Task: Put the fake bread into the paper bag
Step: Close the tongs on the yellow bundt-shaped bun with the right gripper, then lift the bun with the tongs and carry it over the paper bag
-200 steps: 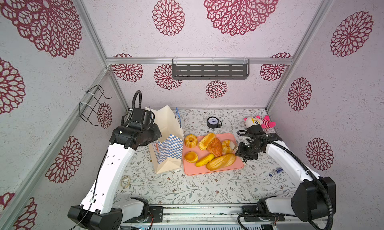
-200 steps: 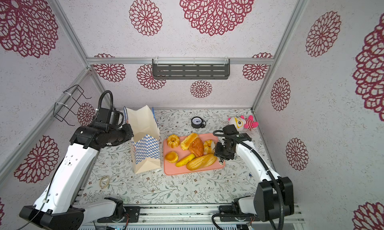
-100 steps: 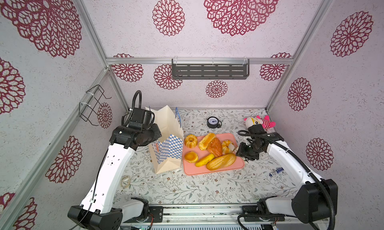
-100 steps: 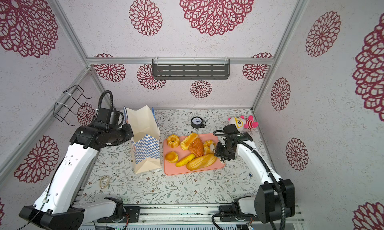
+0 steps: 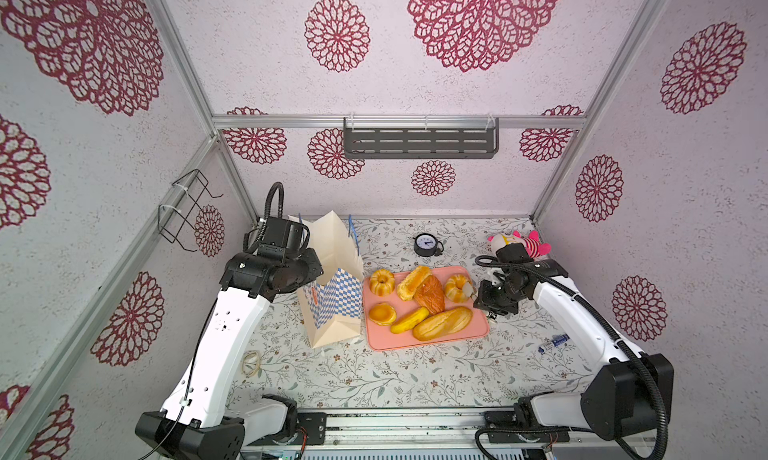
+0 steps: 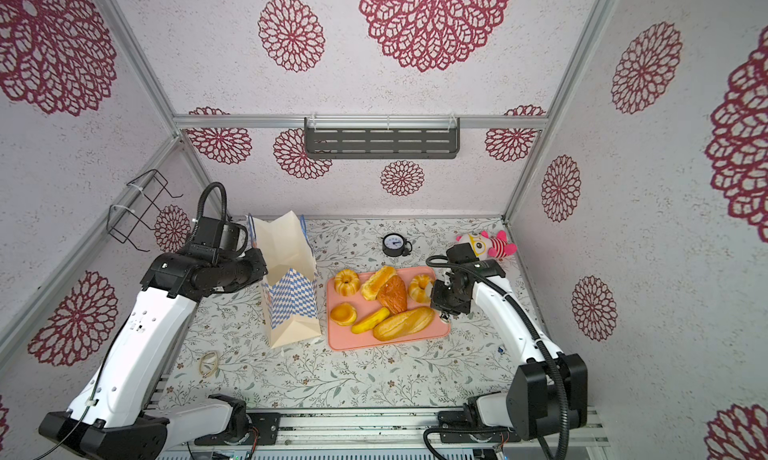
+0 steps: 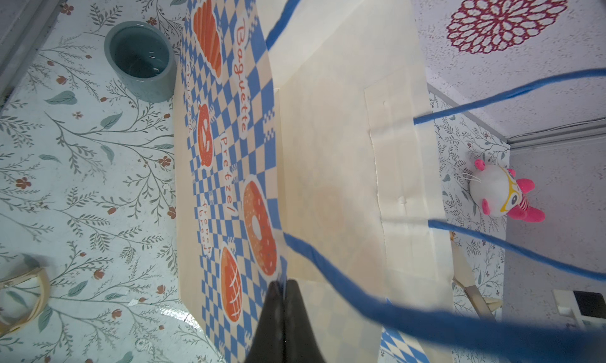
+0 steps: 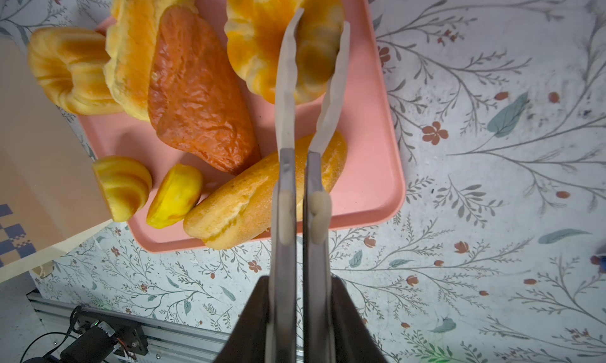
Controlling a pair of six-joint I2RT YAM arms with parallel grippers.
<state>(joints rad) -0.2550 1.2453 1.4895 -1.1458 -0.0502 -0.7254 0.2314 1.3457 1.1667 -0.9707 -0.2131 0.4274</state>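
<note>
Right of centre in both top views, my right gripper (image 5: 472, 290) (image 6: 433, 289) holds tongs that pinch a ring cake (image 5: 454, 288) (image 6: 419, 288) (blades nearly together); my left gripper (image 7: 284, 284) clamps the paper bag (image 7: 328, 181) rim

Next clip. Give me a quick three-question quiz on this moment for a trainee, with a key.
1. True or false: the paper bag lies flat on its side.
2. What do the right gripper's tongs pinch? A long loaf; B fluted ring cake; C plush toy.
3. Fill in: the left gripper is shut on the rim of the ___.
Key: 1 false, it stands upright; 2 B; 3 paper bag.
</note>
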